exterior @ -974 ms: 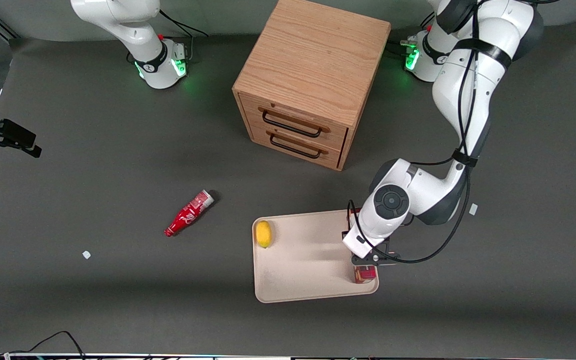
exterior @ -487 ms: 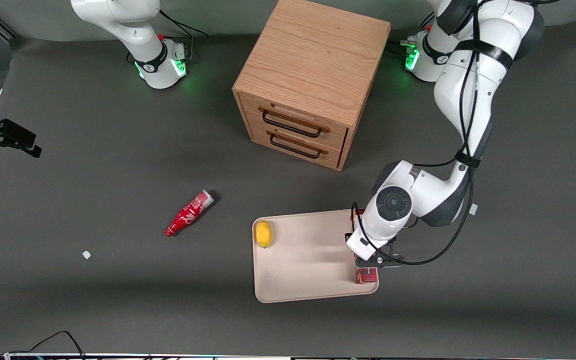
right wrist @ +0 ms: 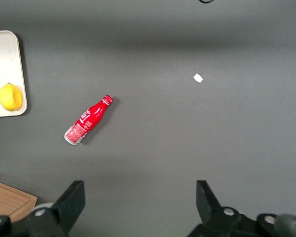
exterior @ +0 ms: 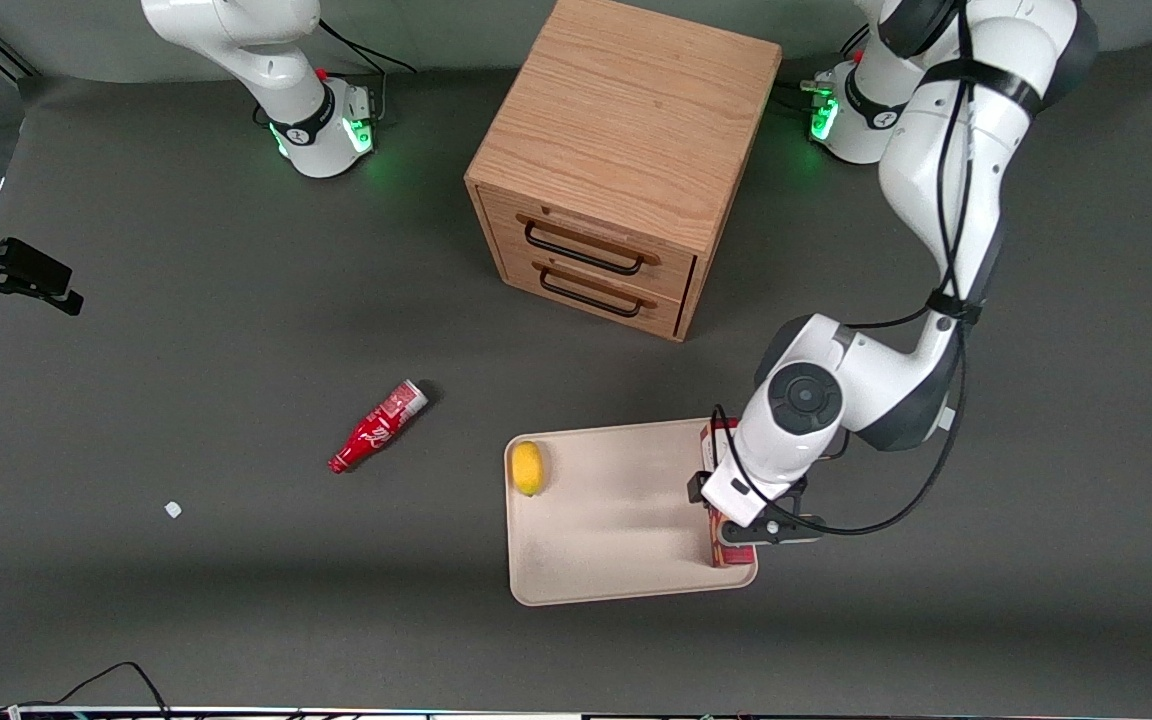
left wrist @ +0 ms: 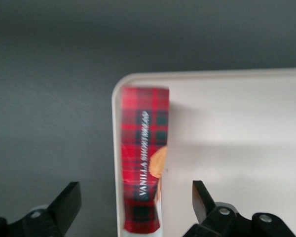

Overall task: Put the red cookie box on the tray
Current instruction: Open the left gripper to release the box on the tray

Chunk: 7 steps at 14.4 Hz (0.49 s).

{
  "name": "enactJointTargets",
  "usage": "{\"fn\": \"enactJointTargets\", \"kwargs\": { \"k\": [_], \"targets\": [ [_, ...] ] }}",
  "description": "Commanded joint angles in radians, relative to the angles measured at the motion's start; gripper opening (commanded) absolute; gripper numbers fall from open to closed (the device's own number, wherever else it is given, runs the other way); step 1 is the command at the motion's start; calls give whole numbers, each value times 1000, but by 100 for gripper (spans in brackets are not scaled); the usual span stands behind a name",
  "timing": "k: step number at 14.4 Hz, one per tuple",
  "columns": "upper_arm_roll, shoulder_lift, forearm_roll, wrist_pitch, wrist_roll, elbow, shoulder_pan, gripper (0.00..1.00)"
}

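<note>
Front view is showing my gripper [exterior: 748, 520] hanging over the lower right of the frame, just above the red cookie box [exterior: 726, 549]; the box is lying along one short rim of the tray [exterior: 616, 520], at the edge toward my working arm's end of the table, with its nearer end reaching the tray's corner closest to the camera; my wrist is covering most of its length. Left wrist view is showing my fingers [left wrist: 66, 200] spread wide and released, one to each side of the tartan shortbread box [left wrist: 144, 158] and touching neither of its sides; the box is resting inside the tray rim [left wrist: 116, 118], pressed close against it. A lemon [exterior: 528, 467] is sitting on the tray at the edge toward the parked arm's end; a red soda bottle [exterior: 377, 427] is lying on the grey table [exterior: 186, 350] left of centre; a wooden drawer cabinet [exterior: 626, 150] is standing at upper centre, farther from the camera than the tray.
</note>
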Motion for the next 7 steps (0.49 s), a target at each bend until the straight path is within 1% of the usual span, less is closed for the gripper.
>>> {"fn": "enactJointTargets", "kwargs": {
  "k": [1, 2, 4, 6, 7],
  "targets": [
    [7, -184, -93, -29, -6, -131, 51, 100],
    [7, -235, -119, -39, -6, -164, 66, 100],
    [7, -324, -164, -139, 28, -182, 110, 100],
    [8, -406, -248, -259, 123, -183, 176, 100],
    [8, -449, -261, -322, 181, -189, 215, 100]
  ]
}}
